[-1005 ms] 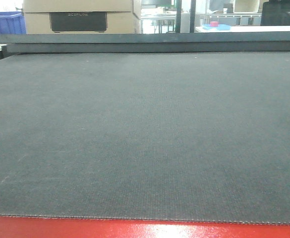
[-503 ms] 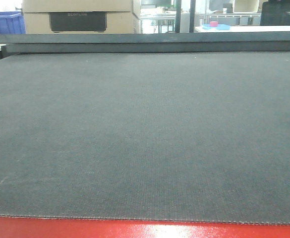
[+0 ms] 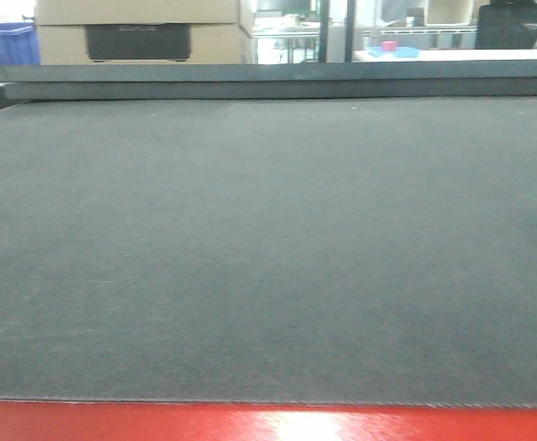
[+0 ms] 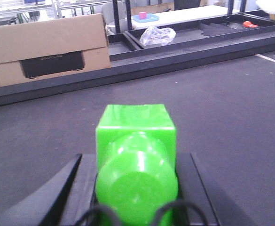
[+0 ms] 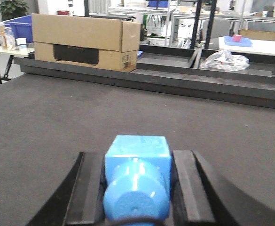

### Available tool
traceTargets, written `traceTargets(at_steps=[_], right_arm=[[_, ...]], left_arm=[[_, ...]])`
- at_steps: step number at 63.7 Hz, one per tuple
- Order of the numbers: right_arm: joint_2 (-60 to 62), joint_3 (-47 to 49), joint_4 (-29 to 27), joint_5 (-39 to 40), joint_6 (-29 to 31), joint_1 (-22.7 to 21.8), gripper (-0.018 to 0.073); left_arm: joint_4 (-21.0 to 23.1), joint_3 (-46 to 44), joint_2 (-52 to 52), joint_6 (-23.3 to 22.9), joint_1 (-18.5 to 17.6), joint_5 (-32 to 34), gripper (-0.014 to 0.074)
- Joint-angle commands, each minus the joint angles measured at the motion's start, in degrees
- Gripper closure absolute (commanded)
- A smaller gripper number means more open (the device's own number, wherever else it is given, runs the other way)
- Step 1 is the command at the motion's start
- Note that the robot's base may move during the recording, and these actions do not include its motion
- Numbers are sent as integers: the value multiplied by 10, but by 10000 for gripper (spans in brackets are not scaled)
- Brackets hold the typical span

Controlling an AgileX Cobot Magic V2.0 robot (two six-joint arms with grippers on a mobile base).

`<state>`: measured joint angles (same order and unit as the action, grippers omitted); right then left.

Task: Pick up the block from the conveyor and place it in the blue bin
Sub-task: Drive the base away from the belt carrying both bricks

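The block (image 5: 137,162), bright blue with its round stud facing the camera, sits between the black fingers (image 5: 92,183) of my right gripper (image 5: 138,155), which is shut on it above the conveyor (image 5: 43,108). My left gripper (image 4: 136,157) is shut on a green block (image 4: 136,136) of the same shape, held over the dark belt (image 4: 231,94). The blue bin (image 5: 19,26) stands beyond the belt's far left corner, and shows as the blue bin (image 3: 6,44) in the front view. The belt (image 3: 268,230) in the front view carries nothing, and neither gripper shows there.
A cardboard box (image 5: 83,42) stands behind the belt's far rail (image 5: 175,82). A crumpled plastic bag (image 5: 226,60) lies further back. A white table with a blue tray (image 5: 238,42) is at the back right. The red frame (image 3: 268,424) edges the belt's near side.
The front view has shifted a little, with the background box and bin now slightly further left and the picture blurrier. The belt stays bare in it.
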<state>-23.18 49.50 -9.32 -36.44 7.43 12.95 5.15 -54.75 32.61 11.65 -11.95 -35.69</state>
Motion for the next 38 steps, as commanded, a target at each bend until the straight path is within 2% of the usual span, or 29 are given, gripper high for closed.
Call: traceTargets(at_steps=[1,38], right_arm=[[2,2,4,13,3,2,721],[2,2,4,13,3,2,721]], left_arm=[[1,-1,-3,-4,-4,12,707],[1,-1,-3,-4,-4,12,707]])
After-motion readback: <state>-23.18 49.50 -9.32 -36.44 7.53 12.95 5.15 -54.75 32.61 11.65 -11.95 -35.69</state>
